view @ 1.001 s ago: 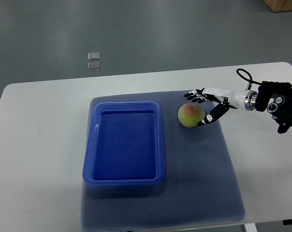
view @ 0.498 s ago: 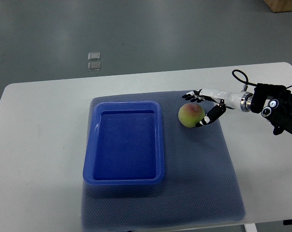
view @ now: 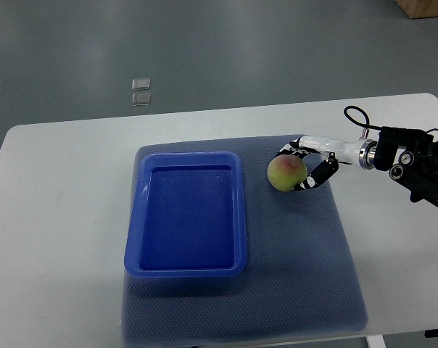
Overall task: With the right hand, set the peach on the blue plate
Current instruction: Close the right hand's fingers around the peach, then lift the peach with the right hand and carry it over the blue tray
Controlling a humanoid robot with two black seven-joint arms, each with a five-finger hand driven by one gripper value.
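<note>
A yellow-green peach (view: pixel 286 174) with a reddish blush rests on the dark blue mesh mat (view: pixel 299 254), just right of the blue plate (view: pixel 240 210), a deep rectangular tray with nothing in it. My right hand (view: pixel 291 170) reaches in from the right edge and wraps the peach. Its fingers (view: pixel 283 151) curl over the far side and the thumb (view: pixel 311 180) presses the near right side. The peach still touches the mat. My left arm does not show.
The mat lies on a white table (view: pixel 59 217) whose front edge runs along the picture's bottom. Two small clear squares (view: pixel 140 91) lie on the grey floor beyond the table. A cardboard corner (view: pixel 426 7) shows at the top right.
My right hand turned slightly and its fingers went from spread beside the peach to curled around it. The peach and the tray stayed in place.
</note>
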